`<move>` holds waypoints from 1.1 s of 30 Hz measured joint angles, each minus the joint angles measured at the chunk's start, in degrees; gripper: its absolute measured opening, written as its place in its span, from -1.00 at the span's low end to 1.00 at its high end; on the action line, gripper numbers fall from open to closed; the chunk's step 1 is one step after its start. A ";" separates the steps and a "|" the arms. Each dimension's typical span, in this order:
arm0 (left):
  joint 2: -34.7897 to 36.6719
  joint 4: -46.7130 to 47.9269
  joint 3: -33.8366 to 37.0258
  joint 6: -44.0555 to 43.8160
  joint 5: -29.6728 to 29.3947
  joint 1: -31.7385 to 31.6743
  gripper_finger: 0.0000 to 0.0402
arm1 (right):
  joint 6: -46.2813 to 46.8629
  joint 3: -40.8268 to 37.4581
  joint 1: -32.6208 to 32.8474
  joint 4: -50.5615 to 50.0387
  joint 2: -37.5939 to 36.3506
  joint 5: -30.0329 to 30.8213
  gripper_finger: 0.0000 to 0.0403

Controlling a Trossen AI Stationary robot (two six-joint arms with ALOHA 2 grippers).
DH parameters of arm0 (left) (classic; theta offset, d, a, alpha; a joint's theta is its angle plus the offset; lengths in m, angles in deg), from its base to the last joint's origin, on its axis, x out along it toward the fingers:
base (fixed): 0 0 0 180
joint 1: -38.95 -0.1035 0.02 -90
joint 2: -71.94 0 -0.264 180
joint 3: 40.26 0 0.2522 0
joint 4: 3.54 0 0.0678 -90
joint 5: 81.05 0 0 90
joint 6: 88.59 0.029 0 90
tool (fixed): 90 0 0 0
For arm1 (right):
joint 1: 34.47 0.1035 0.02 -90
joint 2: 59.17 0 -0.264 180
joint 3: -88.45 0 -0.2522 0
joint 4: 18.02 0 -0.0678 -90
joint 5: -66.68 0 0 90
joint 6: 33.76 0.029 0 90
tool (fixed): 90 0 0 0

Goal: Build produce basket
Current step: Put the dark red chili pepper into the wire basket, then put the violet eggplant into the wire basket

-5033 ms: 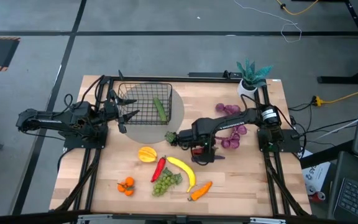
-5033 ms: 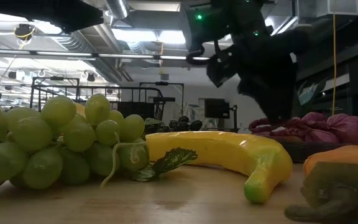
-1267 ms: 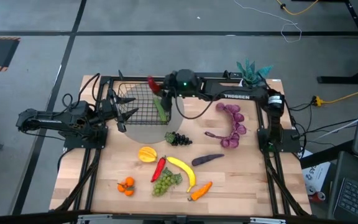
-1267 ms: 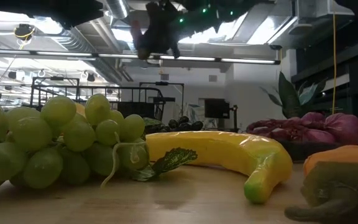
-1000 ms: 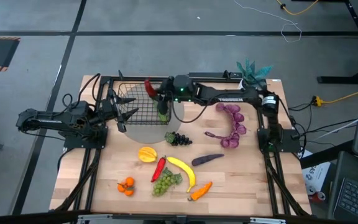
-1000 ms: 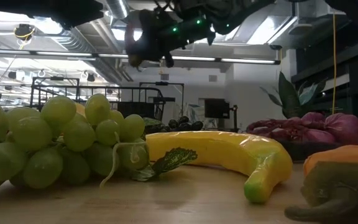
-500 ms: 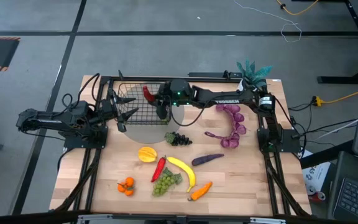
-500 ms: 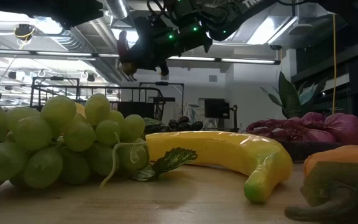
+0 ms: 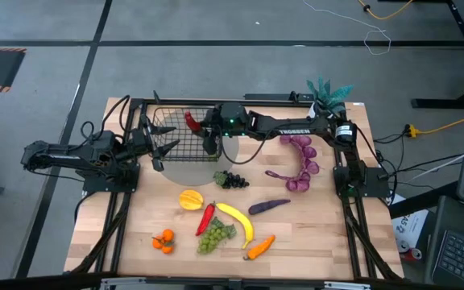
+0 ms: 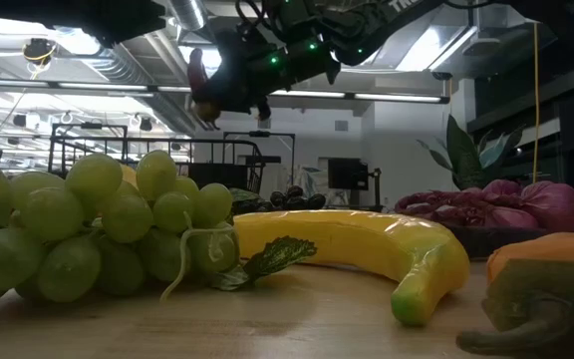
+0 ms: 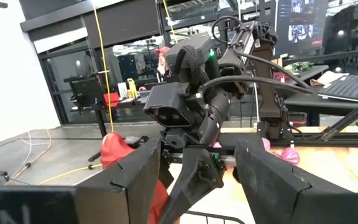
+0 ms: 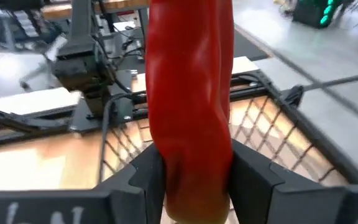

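While stretched across the counter, right claw grips red chili above basket | left claw open, at basket's side

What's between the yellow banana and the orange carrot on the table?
Nothing: in the high view, only bare wood separates the banana from the carrot.

Two dark six-joint arms, matte black housings, with bundled black cables looping along the links. The right arm carries white lettering on its forearm and a green indicator light near the wrist. Each tool has two angular black fingers; a boxy black camera unit sits at the wrist.
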 joint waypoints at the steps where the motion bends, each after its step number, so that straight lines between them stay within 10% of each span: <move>1: 0.00 -0.01 0.00 0.00 0.00 0.00 0.02 | -1.15 0.00 -0.02 0.12 0.00 0.11 -0.28; 33: -0.02 0.70 0.00 0.99 0.00 0.00 0.02 | 1.96 0.04 -0.31 2.11 -2.30 -2.74 0.31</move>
